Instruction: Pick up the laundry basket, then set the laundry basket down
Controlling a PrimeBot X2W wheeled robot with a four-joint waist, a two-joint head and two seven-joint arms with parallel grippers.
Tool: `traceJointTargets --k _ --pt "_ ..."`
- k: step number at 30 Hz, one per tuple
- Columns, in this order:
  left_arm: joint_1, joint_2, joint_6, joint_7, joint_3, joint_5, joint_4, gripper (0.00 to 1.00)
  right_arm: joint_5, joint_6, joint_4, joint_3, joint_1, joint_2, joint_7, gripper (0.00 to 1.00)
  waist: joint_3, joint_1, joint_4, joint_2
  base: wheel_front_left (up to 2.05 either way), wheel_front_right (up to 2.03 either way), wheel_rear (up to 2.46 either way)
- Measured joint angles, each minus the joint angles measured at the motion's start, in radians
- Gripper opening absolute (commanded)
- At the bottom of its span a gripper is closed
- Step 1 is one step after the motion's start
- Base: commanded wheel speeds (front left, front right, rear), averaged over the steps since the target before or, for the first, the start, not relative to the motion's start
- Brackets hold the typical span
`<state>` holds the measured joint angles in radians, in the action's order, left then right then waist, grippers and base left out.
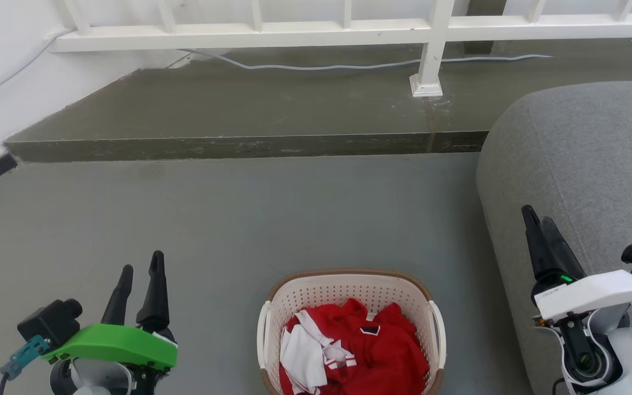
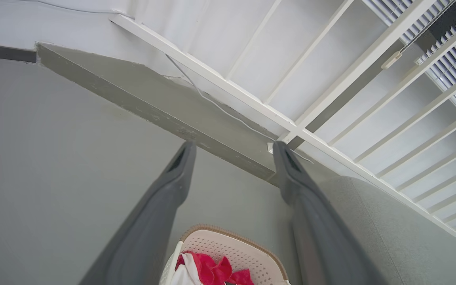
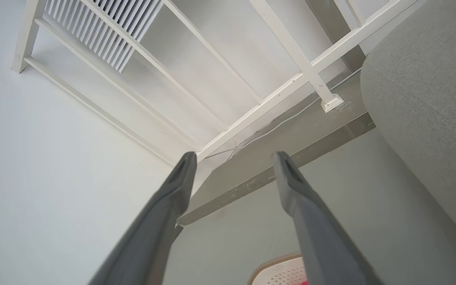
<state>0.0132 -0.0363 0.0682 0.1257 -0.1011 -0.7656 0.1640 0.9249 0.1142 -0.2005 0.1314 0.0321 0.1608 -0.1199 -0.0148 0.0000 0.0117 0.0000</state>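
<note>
The laundry basket stands on the grey floor at the bottom middle of the head view, cream-white and perforated, with a brown rim and white loop handles on both sides. Red and white clothes lie inside it. My left gripper hangs open well to the basket's left, empty. My right gripper is to the basket's right, in front of the sofa, open and empty. The left wrist view shows the basket low between its fingers. A corner of the basket's rim peeks in at the bottom of the right wrist view.
A grey sofa fills the right side, close to the right arm. A raised grey step runs across the back, with a white railing and its post on it, and a pale cable. White wall at the left.
</note>
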Motion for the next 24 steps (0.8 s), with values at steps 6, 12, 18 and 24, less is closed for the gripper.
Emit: traceJointTargets --k 6,12,18,24 --pt "0.000 0.000 -0.008 0.021 -0.013 0.071 -0.018 1.00 -0.078 0.000 0.003 0.009 0.000 -0.003 -0.021 1.00 -0.002 0.0000 -0.001 0.0000 0.00 0.00 0.00" --pt "0.000 0.000 -0.016 0.034 -0.029 0.131 -0.035 1.00 -0.138 0.000 0.002 0.013 0.000 -0.003 -0.034 1.00 -0.005 0.0000 -0.001 0.0000 0.00 0.00 0.00" --pt "0.000 0.000 -0.026 0.056 -0.051 0.185 -0.054 1.00 -0.209 0.003 0.002 0.021 0.000 -0.005 -0.057 1.00 -0.008 0.0000 -0.001 0.0000 0.00 0.00 0.00" --pt "0.000 -0.001 -0.034 0.076 -0.070 0.237 -0.072 1.00 -0.277 0.005 0.002 0.033 0.000 -0.006 -0.075 1.00 -0.010 0.0000 -0.001 0.0000 0.00 0.00 0.00"
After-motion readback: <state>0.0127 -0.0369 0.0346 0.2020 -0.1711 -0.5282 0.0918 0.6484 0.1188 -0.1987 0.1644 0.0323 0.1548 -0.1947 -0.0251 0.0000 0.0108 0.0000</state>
